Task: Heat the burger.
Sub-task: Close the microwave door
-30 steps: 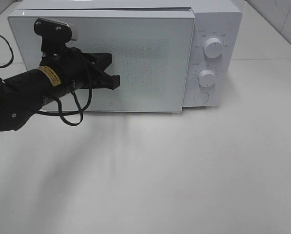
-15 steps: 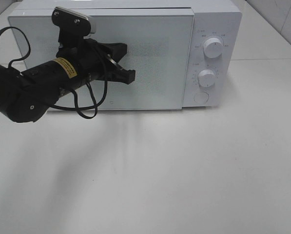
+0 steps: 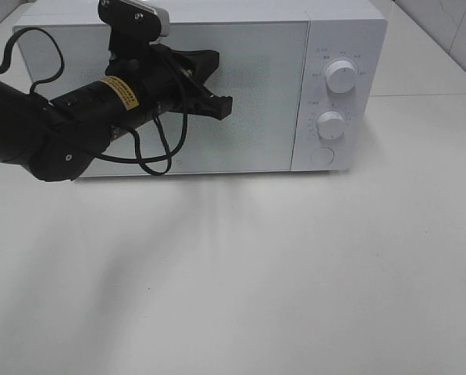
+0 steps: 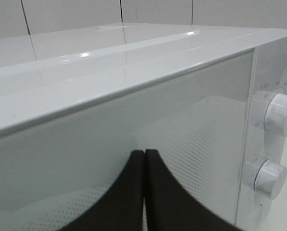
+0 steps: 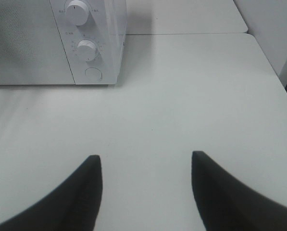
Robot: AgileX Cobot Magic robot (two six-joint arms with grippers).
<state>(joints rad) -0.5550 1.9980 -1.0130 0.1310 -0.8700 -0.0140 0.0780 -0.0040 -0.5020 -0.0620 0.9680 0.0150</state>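
Closed tight, jaws pressed together on nothing, the left gripper (image 3: 223, 107) is held at the upper middle of the glass door (image 3: 256, 141) of the microwave (image 3: 350, 27); whether the glass is actually touched cannot be told. A shut, pointed tip suits pushing a flat panel rather than grasping it, which is judged to explain the posture; the door is seen lying flush with the control panel, so it appears shut.

The right gripper (image 5: 145, 158) is held low over the white table (image 3: 295, 273), well apart from the oven, jaws spread with nothing between them; it is presumably placed there to stay clear of the door, or to be ready for the upper knob (image 3: 341, 76) and lower knob (image 3: 331, 125), which are not yet touched.

The burger is shown in no view; it is judged to lie inside the oven, though nothing can be made out through the dotted glass. Which way it faces, and how any long axis runs, therefore cannot be stated.
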